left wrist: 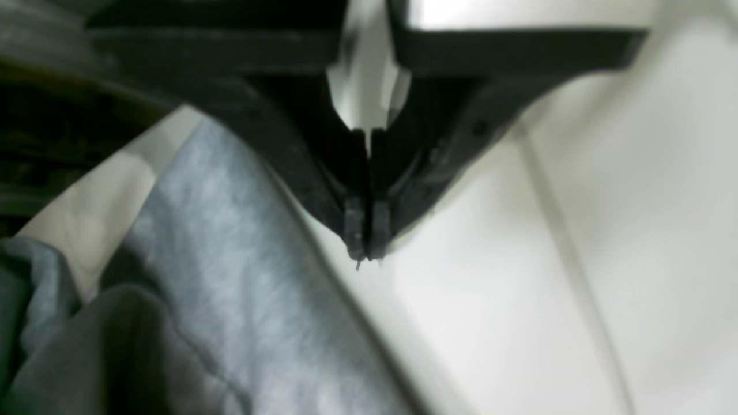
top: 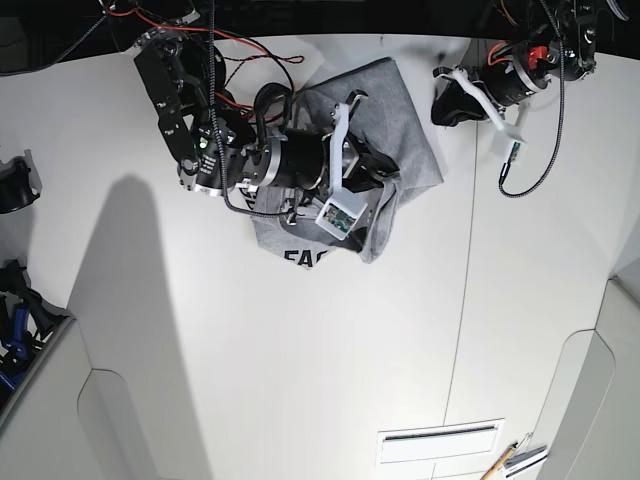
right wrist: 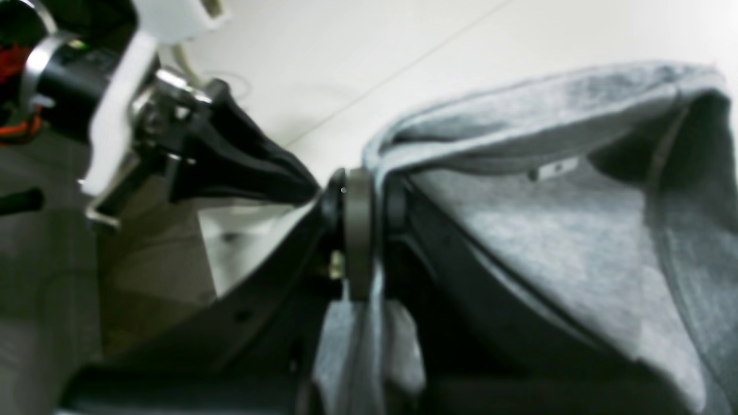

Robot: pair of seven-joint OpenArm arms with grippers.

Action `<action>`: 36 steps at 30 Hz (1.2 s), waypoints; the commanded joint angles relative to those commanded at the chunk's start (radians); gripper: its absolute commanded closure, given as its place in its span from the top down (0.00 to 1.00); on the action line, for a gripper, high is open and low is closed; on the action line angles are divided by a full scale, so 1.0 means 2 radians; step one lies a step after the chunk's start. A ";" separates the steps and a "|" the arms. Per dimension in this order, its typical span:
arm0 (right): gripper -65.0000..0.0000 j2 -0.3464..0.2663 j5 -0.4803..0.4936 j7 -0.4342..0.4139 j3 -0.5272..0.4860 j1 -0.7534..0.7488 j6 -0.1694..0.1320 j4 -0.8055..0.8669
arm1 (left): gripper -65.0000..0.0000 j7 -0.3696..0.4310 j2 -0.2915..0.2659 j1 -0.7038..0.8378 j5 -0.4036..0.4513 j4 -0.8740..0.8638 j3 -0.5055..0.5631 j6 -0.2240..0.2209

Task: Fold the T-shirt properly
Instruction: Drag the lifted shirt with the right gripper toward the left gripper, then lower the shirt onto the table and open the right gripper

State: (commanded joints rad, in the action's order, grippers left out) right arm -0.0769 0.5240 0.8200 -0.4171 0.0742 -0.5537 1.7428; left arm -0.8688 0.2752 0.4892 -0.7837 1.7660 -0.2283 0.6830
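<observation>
T-shirt [top: 400, 130]: heather grey, bunched in a loose heap on the white table [top: 300, 350], toward the far middle of the base view. Not flat; folds overlapped, part of the cloth raised under the right arm [top: 210, 140]. Black block lettering [top: 300, 258] visible on the near edge of the heap, partly hidden by folds. Small white neck tag [right wrist: 553, 168] visible in the right wrist view, inside a sagging fold of the lifted cloth.

Right gripper [right wrist: 362, 230]: closed on a doubled edge of the T-shirt. Grey cloth pinched between the two pads, draped away above and hanging down below the grip point. Positioned over the heap, at its middle in the base view. White camera module [top: 338, 214] mounted on the wrist, seen just above the lettering.

Left gripper [left wrist: 366, 236]: jaws pressed together, tips touching, nothing held between them. Only bare table behind the tips in the left wrist view; grey cloth lying beside, to that view's left, apart from the tips. In the base view, located at the far edge of the table, near the T-shirt's outer side but not over it. Black cable [top: 540, 150] looped down from this arm onto the table.

Table seam [top: 462, 300] running lengthwise through the white surface, on the side of the left arm.
</observation>
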 joint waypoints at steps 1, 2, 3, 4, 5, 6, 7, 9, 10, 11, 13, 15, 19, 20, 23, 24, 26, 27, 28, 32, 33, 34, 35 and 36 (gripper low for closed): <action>0.00 0.000 0.000 0.000 0.000 0.000 0.000 0.000 | 0.00 -0.002 -0.005 -0.002 0.000 0.000 0.000 0.001; 0.00 0.000 0.000 0.000 0.000 0.000 0.000 0.000 | 0.00 -0.003 -0.008 -0.002 0.000 0.000 0.000 0.001; 0.00 0.000 0.001 0.000 0.000 0.000 0.000 0.000 | 0.00 -0.003 -0.008 -0.002 -0.002 0.000 0.000 0.001; 0.00 0.000 0.006 0.000 0.000 0.000 0.000 0.000 | 0.00 -0.003 -0.007 -0.002 -0.004 0.000 0.000 0.001; 0.00 0.000 0.013 0.000 0.000 0.000 0.000 0.000 | 0.00 -0.003 -0.007 -0.002 -0.005 0.000 0.000 0.001; 0.00 0.000 0.023 0.000 0.000 0.000 0.000 0.000 | 0.00 -0.003 -0.007 -0.003 -0.007 0.000 0.000 0.001; 0.00 0.001 0.032 0.000 0.000 0.000 0.000 0.000 | 0.00 -0.003 -0.008 -0.003 -0.010 0.000 0.000 0.001; 0.00 0.006 0.038 0.006 0.000 0.000 0.000 0.000 | 0.00 -0.003 -0.008 -0.003 -0.019 0.000 0.000 0.001; 0.00 0.011 0.042 0.012 0.000 0.000 0.000 0.000 | 0.00 -0.003 -0.008 -0.003 -0.022 0.000 0.000 0.001; 0.00 0.018 0.046 0.019 0.000 0.000 0.000 0.000 | 0.00 -0.003 -0.008 -0.004 -0.024 0.000 0.000 0.001; 0.00 0.032 0.050 0.030 -0.005 0.000 -0.001 0.000 | 0.00 -0.003 -0.008 -0.004 -0.025 0.000 0.000 0.001; 0.00 0.041 0.050 0.035 -0.016 0.000 -0.002 0.000 | 0.00 -0.003 -0.008 -0.004 -0.025 0.000 0.000 0.001; 0.00 0.046 0.038 0.038 -0.056 0.000 -0.002 0.000 | 0.00 -0.003 -0.008 -0.004 -0.025 0.000 0.000 0.001; 0.00 0.046 0.033 0.040 -0.067 0.000 -0.002 0.000 | 0.00 -0.003 -0.008 -0.005 -0.025 0.000 0.000 0.001; 0.00 0.046 0.030 0.049 -0.095 0.000 -0.001 0.000 | 0.00 -0.003 -0.008 -0.008 -0.025 0.000 0.000 0.001; 0.00 0.046 0.030 0.050 -0.102 -0.001 -0.001 0.000 | 0.00 -0.003 -0.008 -0.010 -0.025 0.000 0.000 0.001; 0.00 0.046 0.029 0.050 -0.111 -0.002 -0.001 0.000 | 0.00 -0.003 -0.007 -0.013 -0.025 0.000 0.000 0.001; 0.00 0.046 0.029 0.050 -0.111 -0.002 -0.001 0.000 | 0.00 -0.003 -0.007 -0.013 -0.025 0.000 0.000 0.000; 0.00 0.045 0.026 0.050 -0.111 -0.002 -0.001 0.000 | 0.00 -0.003 -0.007 -0.013 -0.025 0.000 0.000 0.000; 0.29 0.045 -0.014 0.050 -0.110 -0.002 -0.001 0.000 | 0.00 -0.006 -0.004 -0.013 -0.028 0.001 0.000 0.001; 0.35 0.045 -0.016 0.050 -0.110 -0.001 -0.001 0.000 | 0.00 -0.007 -0.003 -0.013 -0.031 0.002 -0.002 0.001; 0.37 0.045 -0.015 0.050 -0.110 -0.001 -0.001 0.000 | 0.00 -0.013 -0.003 -0.013 -0.034 0.006 -0.005 0.001; 0.37 0.045 -0.015 0.050 -0.110 -0.001 -0.001 0.000 | 0.00 -0.021 -0.003 -0.013 -0.038 0.011 -0.010 0.001; 0.37 0.045 -0.015 0.050 -0.110 -0.001 -0.001 0.000 | 0.00 -0.030 -0.003 -0.013 -0.041 0.018 -0.018 0.001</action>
State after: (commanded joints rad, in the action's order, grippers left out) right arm 0.0139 0.4934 0.9195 -0.6365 0.0715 -0.5564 1.7428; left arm -0.9279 0.2691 0.4625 -0.8650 1.8011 -0.2634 0.6846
